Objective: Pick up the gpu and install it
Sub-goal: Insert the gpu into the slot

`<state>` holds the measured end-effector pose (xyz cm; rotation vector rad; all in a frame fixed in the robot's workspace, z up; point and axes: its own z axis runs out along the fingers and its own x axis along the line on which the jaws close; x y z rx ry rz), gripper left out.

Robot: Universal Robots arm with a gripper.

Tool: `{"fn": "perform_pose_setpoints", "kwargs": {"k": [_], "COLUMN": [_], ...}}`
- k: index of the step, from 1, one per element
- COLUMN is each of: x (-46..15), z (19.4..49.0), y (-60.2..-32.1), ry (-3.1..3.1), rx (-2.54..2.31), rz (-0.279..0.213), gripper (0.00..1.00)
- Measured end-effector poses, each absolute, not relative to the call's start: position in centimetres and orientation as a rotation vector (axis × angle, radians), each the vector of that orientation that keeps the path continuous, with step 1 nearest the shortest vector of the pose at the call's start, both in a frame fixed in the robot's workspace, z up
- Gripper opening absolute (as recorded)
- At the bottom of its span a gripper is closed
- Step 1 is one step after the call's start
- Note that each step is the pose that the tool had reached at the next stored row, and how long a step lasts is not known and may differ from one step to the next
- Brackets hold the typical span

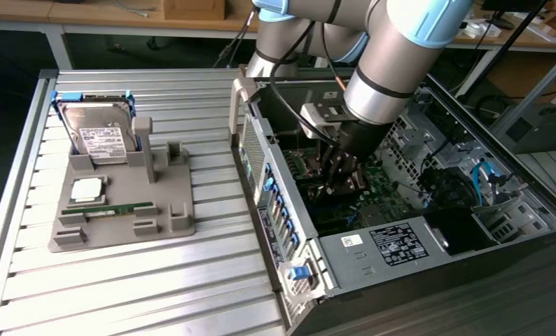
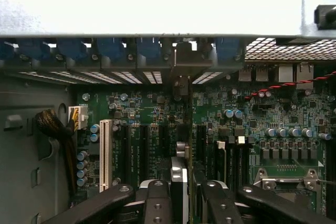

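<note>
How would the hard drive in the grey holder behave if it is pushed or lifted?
The hard drive looks like a solid metal-cased block: probably stiff, heavy for its size. It leans in the grey holder, whose posts would likely stop it tipping. Its smooth label may be slippery.

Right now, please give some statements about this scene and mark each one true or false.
1. The hand is down inside the open computer case. True.
2. The gpu lies on the grey holder. False: it stands edge-on between the fingers, over the motherboard.
3. A hard drive stands in the grey holder. True.
4. The memory stick is already in the case. False: it lies on the grey holder.
5. The case stands at the exterior view's left of the holder. False: it is at its right.
</note>
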<state>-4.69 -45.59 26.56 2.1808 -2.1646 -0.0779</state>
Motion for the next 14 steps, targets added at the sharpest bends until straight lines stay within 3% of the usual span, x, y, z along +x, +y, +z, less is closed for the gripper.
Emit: {"fn": "perform_pose_setpoints", "kwargs": {"k": [14], "x": [-4.72], "z": [26.5], "y": [-45.58], "ry": [-2.161], "rx": [2.179], "rz": [-0.071], "gripper": [0.27]}}
